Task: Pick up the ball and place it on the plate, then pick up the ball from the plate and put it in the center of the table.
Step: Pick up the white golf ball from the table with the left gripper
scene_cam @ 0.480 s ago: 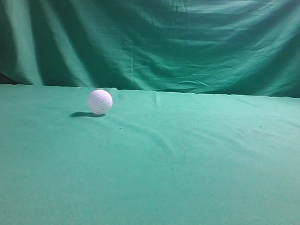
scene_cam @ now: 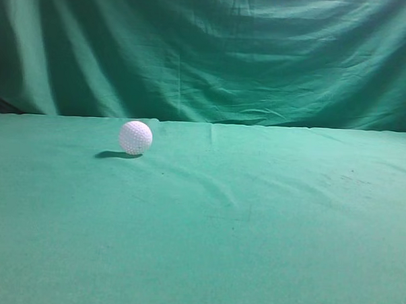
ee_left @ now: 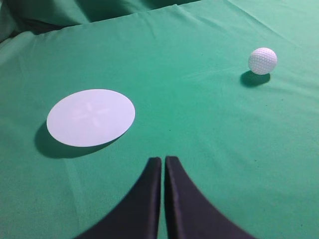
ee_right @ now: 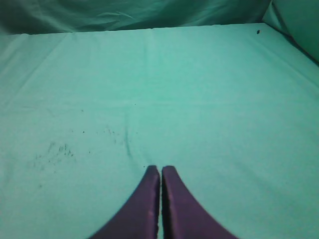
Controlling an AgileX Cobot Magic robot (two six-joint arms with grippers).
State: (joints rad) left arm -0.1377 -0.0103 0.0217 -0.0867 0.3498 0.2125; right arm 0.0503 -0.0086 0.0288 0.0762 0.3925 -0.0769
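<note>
The white dimpled ball (scene_cam: 135, 137) rests on the teal-green table (scene_cam: 254, 221) at the left, toward the back. It also shows in the left wrist view (ee_left: 262, 60), far right of my left gripper (ee_left: 163, 159), which is shut and empty. The round white plate (ee_left: 90, 117) lies flat on the cloth, ahead and left of the left gripper; it is out of the exterior view. My right gripper (ee_right: 161, 169) is shut and empty above bare cloth. Neither gripper shows in the exterior view.
A draped green cloth backdrop (scene_cam: 214, 51) hangs behind the table's far edge. Faint dark specks mark the cloth (ee_right: 57, 149) left of the right gripper. The table's right edge (ee_right: 294, 42) shows in the right wrist view.
</note>
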